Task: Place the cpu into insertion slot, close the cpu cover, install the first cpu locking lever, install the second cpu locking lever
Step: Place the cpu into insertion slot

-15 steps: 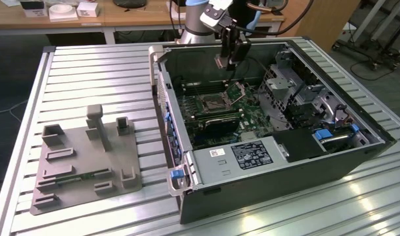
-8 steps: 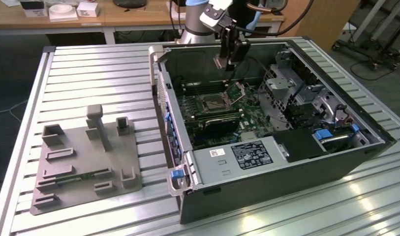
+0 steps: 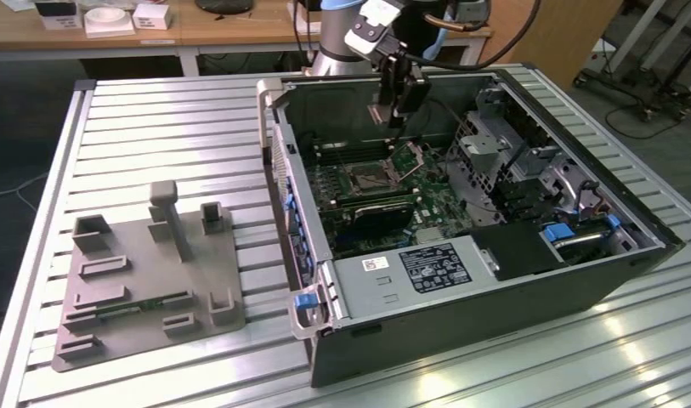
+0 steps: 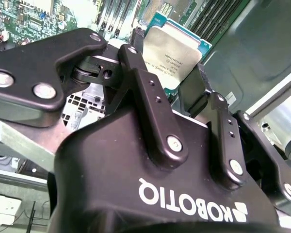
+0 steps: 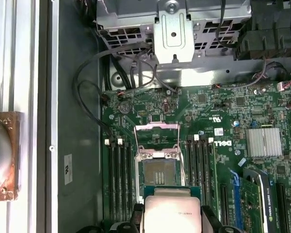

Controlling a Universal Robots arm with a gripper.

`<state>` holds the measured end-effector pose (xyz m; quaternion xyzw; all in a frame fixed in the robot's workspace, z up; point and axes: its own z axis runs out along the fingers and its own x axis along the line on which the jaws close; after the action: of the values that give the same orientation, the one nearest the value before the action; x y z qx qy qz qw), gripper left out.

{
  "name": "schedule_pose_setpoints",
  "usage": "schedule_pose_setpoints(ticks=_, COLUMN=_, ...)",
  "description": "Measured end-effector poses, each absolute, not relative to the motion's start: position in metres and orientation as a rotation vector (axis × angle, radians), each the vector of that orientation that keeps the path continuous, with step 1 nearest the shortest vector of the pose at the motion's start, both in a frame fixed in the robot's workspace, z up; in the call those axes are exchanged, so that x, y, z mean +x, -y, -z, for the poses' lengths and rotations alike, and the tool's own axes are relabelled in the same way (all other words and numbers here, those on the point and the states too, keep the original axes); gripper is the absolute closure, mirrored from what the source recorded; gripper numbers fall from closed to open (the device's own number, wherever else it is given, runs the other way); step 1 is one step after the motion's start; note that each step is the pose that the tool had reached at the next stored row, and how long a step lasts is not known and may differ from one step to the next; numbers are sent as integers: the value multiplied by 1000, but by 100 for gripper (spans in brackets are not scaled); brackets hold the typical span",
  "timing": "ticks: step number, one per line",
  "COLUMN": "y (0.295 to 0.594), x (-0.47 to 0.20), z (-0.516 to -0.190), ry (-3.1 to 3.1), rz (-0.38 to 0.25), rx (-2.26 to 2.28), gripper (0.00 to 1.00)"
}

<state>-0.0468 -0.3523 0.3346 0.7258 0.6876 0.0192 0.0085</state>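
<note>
The cpu (image 4: 172, 51), a flat square chip with a silvery top and green edge, sits between the black fingers (image 4: 136, 63) of my gripper (image 4: 170, 60), which is shut on it. In the first wrist view the cpu (image 5: 172, 208) hangs over the near edge of the insertion slot (image 5: 158, 174), whose dark centre lies bare. The cpu cover (image 5: 157, 138) stands swung up and open at the slot's far edge. In the exterior view my gripper (image 3: 388, 119) hovers inside the open computer case, above and behind the insertion slot (image 3: 362, 178), beside the raised cpu cover (image 3: 411, 157).
Long memory slots (image 5: 119, 174) flank the socket on both sides. A metal drive cage (image 3: 498, 140) and cables stand close by, and a power supply (image 3: 419, 268) fills the case front. A grey fixture tray (image 3: 141, 280) lies on the slatted table at the exterior view's left.
</note>
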Motion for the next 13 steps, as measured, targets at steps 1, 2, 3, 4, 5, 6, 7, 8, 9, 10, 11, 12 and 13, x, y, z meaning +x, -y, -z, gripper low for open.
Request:
schedule_pose_setpoints(ticks=1, y=352, x=-47, z=-333, ry=-2151, rz=-60, rx=2265, gripper=46)
schedule_pose_setpoints(ticks=2, y=352, x=-47, z=-332, ry=-2154, rz=-60, rx=2263, gripper=46)
schedule_pose_setpoints(ticks=3, y=352, x=-47, z=-331, ry=-2155, rz=-60, rx=2262, gripper=46)
schedule_pose_setpoints(ticks=4, y=352, x=-47, z=-331, ry=-2156, rz=-60, rx=2261, gripper=46)
schedule_pose_setpoints(ticks=5, y=352, x=-47, z=-330, ry=-2157, rz=-60, rx=2260, gripper=46)
schedule_pose_setpoints(ticks=6, y=352, x=-47, z=-329, ry=-2158, rz=-60, rx=2260, gripper=46)
schedule_pose_setpoints(ticks=7, y=352, x=-47, z=-328, ry=-2158, rz=-60, rx=2259, gripper=46)
schedule_pose_setpoints(ticks=8, y=352, x=-47, z=-328, ry=-2159, rz=-60, rx=2259, gripper=46)
schedule_pose_setpoints(ticks=9, y=352, x=-47, z=-327, ry=-2159, rz=-60, rx=2258, gripper=46)
schedule_pose_setpoints(ticks=10, y=352, x=-47, z=-326, ry=-2159, rz=-60, rx=2258, gripper=46)
schedule_pose_setpoints(ticks=11, y=352, x=-47, z=-325, ry=-2159, rz=-60, rx=2258, gripper=46)
schedule_pose_setpoints(ticks=12, y=352, x=-47, z=-325, ry=-2159, rz=-60, rx=2258, gripper=46)
schedule_pose_setpoints(ticks=13, y=352, x=-47, z=-324, ry=-2159, rz=-60, rx=2258, gripper=46)
